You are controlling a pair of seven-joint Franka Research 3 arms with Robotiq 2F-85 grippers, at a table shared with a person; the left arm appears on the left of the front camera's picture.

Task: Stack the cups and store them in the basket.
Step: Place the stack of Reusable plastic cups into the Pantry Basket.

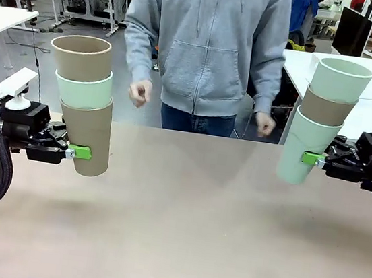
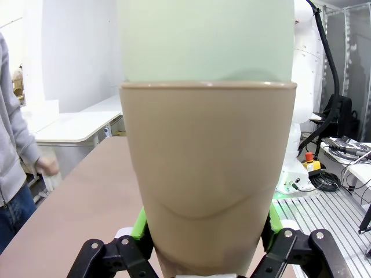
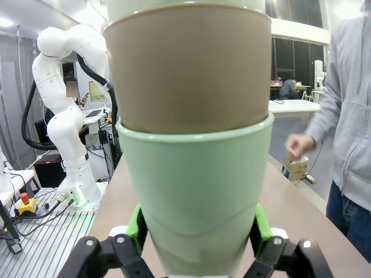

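Note:
My left gripper [image 1: 79,152] is shut on a stack of three cups [image 1: 85,106], held upright above the table at the left: tan at the bottom, mint in the middle, tan on top. In the left wrist view the tan bottom cup [image 2: 208,179] sits between the green pads [image 2: 141,226]. At the right, my right gripper [image 1: 311,158] is shut on a second stack of cups [image 1: 320,121], slightly tilted: mint, tan, mint on top. The right wrist view shows its mint bottom cup [image 3: 197,197] between the pads [image 3: 261,226]. The basket is out of view.
A person in a grey hoodie [image 1: 207,47] stands at the far side of the brown table [image 1: 190,214], hands [image 1: 139,93] loosely closed at waist height. White tables stand behind at left and right.

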